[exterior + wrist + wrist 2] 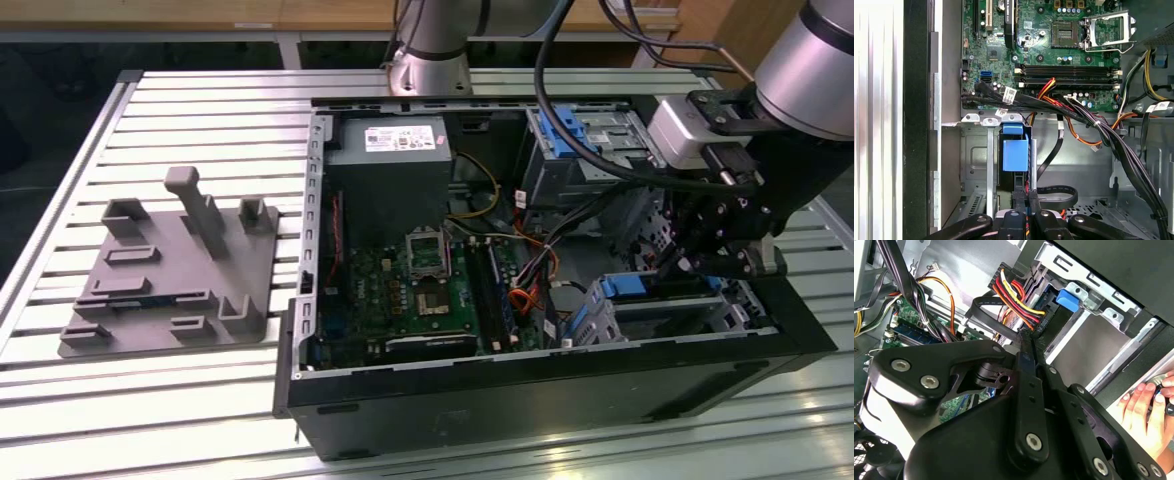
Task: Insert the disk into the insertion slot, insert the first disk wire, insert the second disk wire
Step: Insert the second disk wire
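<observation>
1 disk [1015, 152] sits in its slot [674, 310], so we judge a wire step underway, our gripper [1030, 337] pinching a wire plug [1038, 326] needing straight seating.

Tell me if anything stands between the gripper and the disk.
Yes. In the second wrist view a bundle of red, yellow and black wires crosses right at the tip of the gripper, just before the blue handle of the disk. The disk itself already sits in the insertion slot.
</observation>
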Action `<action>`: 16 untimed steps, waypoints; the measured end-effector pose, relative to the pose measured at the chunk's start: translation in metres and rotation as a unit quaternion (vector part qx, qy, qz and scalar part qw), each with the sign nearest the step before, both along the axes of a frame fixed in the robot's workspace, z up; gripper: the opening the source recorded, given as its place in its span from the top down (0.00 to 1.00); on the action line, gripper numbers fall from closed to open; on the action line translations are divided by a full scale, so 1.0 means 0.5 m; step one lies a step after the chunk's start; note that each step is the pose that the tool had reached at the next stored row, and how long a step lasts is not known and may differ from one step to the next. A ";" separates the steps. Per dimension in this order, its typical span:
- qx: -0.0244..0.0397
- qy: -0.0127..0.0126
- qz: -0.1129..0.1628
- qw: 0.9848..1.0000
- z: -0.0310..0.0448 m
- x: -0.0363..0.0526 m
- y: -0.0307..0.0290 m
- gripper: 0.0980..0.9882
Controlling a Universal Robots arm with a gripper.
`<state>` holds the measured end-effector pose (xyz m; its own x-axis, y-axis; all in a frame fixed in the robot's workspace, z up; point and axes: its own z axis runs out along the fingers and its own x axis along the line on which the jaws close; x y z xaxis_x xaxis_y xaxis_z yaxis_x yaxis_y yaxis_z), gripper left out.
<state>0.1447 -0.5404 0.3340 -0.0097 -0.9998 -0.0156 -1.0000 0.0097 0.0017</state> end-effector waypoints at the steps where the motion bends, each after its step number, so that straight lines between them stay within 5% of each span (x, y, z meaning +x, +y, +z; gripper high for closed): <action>1: 0.000 0.000 0.000 1.000 0.000 0.000 0.000 0.95; 16: -0.001 0.000 0.000 1.000 0.003 0.000 0.000 0.95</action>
